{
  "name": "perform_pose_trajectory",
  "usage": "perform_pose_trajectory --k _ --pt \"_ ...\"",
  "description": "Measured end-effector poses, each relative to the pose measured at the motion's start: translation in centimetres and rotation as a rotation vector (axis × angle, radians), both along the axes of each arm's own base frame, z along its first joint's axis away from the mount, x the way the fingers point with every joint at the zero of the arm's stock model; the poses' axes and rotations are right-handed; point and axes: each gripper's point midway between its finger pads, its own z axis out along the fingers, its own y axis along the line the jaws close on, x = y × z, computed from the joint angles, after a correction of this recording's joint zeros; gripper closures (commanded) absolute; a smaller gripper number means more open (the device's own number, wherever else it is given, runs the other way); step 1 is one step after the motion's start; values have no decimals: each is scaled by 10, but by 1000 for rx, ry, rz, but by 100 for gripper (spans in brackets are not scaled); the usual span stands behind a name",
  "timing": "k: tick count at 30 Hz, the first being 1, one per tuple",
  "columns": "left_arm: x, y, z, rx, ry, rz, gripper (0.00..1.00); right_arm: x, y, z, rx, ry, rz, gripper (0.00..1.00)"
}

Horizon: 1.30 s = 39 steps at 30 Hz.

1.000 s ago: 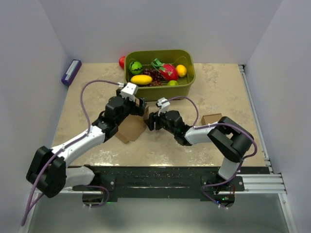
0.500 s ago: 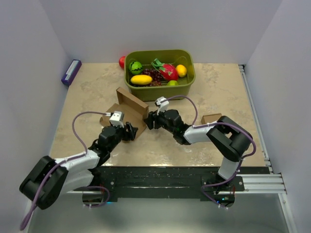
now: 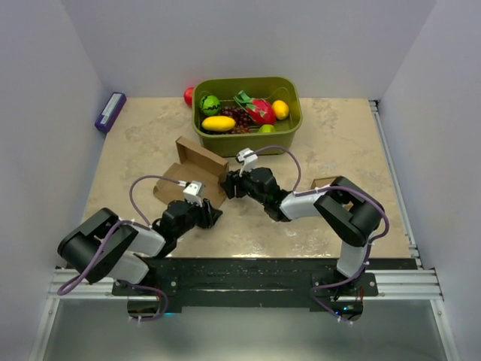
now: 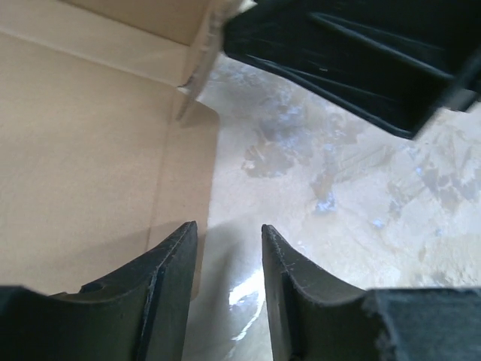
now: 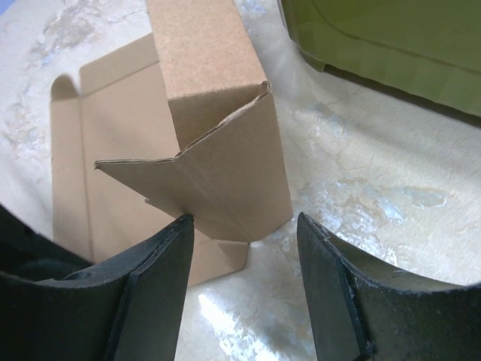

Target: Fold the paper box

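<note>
The paper box (image 3: 197, 167) lies partly unfolded at mid-table, one panel standing up along its far side and a flat panel (image 4: 83, 165) on the table. My left gripper (image 3: 213, 216) sits low at the box's near right corner. In the left wrist view its jaws (image 4: 229, 233) stand narrowly apart over bare table, with the left finger (image 4: 169, 286) above the cardboard edge. My right gripper (image 3: 228, 186) is open at the box's right side. An angled flap (image 5: 218, 173) reaches just in front of its fingertips (image 5: 242, 226), close to the left one.
A green bin (image 3: 293, 124) of toy fruit stands behind the box, with a red fruit (image 3: 189, 95) at its left. A small cardboard box (image 3: 328, 183) sits behind the right forearm, partly hidden by it. A purple object (image 3: 110, 111) lies at the far left edge.
My left arm has pulled back from over the box toward the near edge and dropped low, its jaws narrowing. The box's upright panel is now uncovered. The right gripper edged slightly left.
</note>
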Motion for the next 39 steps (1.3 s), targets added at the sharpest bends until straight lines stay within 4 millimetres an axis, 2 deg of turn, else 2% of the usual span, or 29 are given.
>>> perform_pose_trajectory --k 8,13,22,25,29,32,35,39 --pt "-18 -13 -6 -34 18 -60 58 9 6 -3 -16 -5 -8 40" --pt "-30 -25 -6 -78 23 -102 58 13 8 1 -23 -17 -10 40" --pt "-34 -29 -1 -89 21 -126 52 23 16 6 -22 -32 -9 39" --pt "-27 -30 14 -66 -23 -130 50 24 14 5 -28 -29 -11 39" --pt "-10 -29 60 -62 -154 -103 47 24 14 5 -27 -29 -12 39" --pt "-1 -21 81 -50 -224 -58 47 25 14 5 -26 -28 -10 39" --pt "7 -5 71 6 -203 2 46 25 14 5 -24 -27 -10 39" --pt "4 9 33 117 -105 25 38 25 14 5 -24 -26 -10 39"
